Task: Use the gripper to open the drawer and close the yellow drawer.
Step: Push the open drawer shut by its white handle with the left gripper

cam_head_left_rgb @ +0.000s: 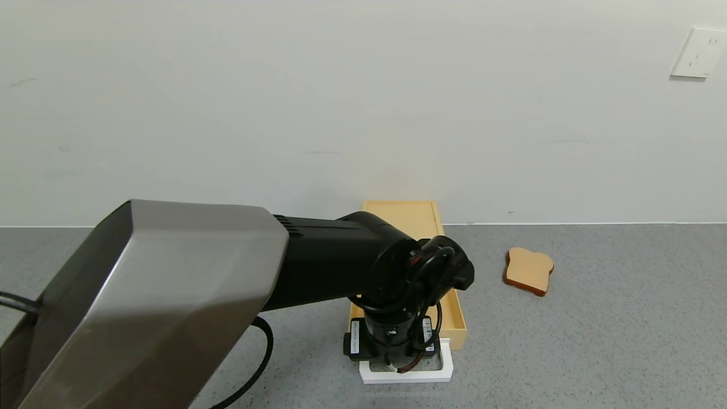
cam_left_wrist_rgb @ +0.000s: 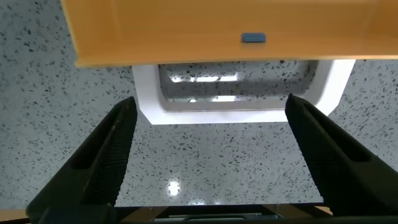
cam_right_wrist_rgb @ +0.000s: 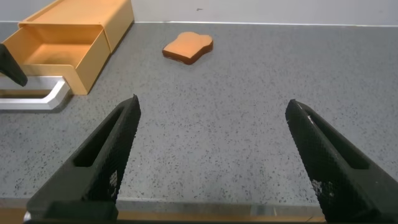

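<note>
The drawer point(cam_head_left_rgb: 448, 315) stands pulled out of its flat yellow box point(cam_head_left_rgb: 404, 215), which lies on the counter point(cam_head_left_rgb: 596, 341) with its far end against the wall point(cam_head_left_rgb: 341, 102). The drawer's pale yellow tray is open toward the robot, and its white loop handle point(cam_head_left_rgb: 446, 372) sits at the near end, flat over the speckled grey surface. In the left wrist view a small blue block shows inside the tray, and the handle point(cam_right_wrist_rgb: 37, 99) juts from its front.

To the right of the box, well apart from it, a tan toast slice point(cam_head_left_rgb: 529, 270) lies flat on the counter. The counter is grey stone-look with fine dark flecks and meets a plain off-white wall; a white wall socket point(cam_head_left_rgb: 697, 53) is mounted high on the right.

The left gripper point(cam_left_wrist_rgb: 211, 134) hangs right over the handle, its wrist pointing straight down and its silver and black arm point(cam_head_left_rgb: 170, 289) reaching in from the lower left, with black cables looped round the wrist. In its own wrist view the jaws are spread wide, one finger point(cam_left_wrist_rgb: 106, 155) on either side of the handle point(cam_left_wrist_rgb: 239, 112), holding nothing; the handle lies between and just beyond the tips, and whether they touch it cannot be told.

The right gripper point(cam_right_wrist_rgb: 211, 155) is out of the head view; its wrist view shows it well up over bare counter, off to the side of the drawer, jaws wide apart and empty.
</note>
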Robot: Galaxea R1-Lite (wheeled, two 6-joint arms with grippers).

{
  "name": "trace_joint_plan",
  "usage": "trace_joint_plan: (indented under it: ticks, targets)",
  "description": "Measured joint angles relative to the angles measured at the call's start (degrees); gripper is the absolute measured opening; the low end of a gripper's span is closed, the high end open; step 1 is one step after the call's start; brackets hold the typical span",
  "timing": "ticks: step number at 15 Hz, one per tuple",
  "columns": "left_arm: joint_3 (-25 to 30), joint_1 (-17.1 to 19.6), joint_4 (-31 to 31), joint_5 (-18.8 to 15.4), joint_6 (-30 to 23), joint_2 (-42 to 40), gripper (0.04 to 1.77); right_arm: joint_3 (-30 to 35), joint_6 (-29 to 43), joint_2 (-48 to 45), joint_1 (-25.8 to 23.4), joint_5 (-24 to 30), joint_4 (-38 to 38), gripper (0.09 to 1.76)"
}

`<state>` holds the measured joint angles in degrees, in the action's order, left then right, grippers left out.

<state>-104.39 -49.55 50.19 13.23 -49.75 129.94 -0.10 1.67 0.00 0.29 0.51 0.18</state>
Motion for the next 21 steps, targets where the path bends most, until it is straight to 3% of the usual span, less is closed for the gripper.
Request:
trace_joint_plan:
  ticks: [17, 21]
  targets:
    - [3.60, 2.04, 0.30, -0.52, 1.38, -0.22, 1.72, 0.00, -0.02, 0.00, 0.01, 0.00, 0.00, 1.71]
    - [2.44, 1.24, -0.77, -3.56, 2.36, -1.22, 1.72, 0.00, 0.00, 0.00, 0.00, 0.00, -0.02, 1.71]
